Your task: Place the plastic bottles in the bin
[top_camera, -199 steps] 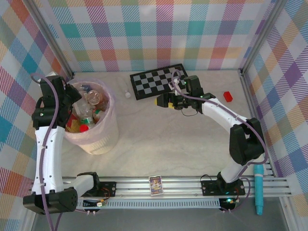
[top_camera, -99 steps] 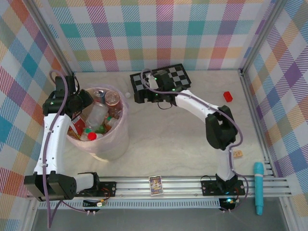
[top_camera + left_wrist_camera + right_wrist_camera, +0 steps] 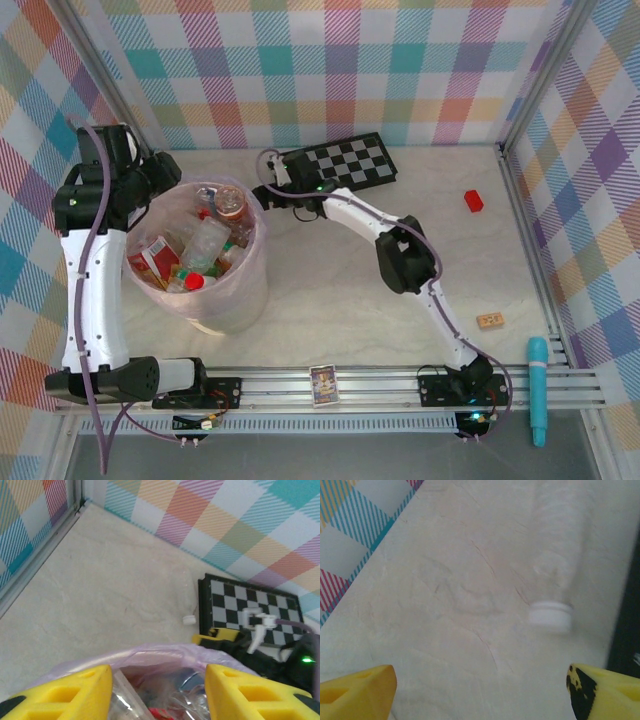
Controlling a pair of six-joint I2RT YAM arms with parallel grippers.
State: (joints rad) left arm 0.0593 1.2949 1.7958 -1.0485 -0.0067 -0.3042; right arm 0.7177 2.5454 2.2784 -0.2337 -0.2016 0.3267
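The bin (image 3: 240, 292), a cream bucket lined with a pink bag, stands at the left and holds several plastic bottles (image 3: 205, 240). My left gripper (image 3: 168, 178) hovers open over its far-left rim. In the left wrist view the bag's rim (image 3: 150, 652) lies between the yellow fingers (image 3: 65, 692), with nothing held by my left gripper (image 3: 157, 692). A clear bottle (image 3: 555, 555) with a white cap (image 3: 550, 616) lies on the table just ahead of my open right gripper (image 3: 480, 695). From above, my right gripper (image 3: 262, 178) sits between the bin and the checkerboard.
The checkerboard (image 3: 345, 165) lies at the back, just right of the right gripper. A red block (image 3: 473, 200) and a small wooden block (image 3: 489, 321) lie at the right. A card (image 3: 322, 385) rests on the front rail. Checked walls close in the table.
My right arm has swept left across the checkerboard to the clear bottle beside the bin. My left gripper has opened above the bin and drawn back toward its far-left rim.
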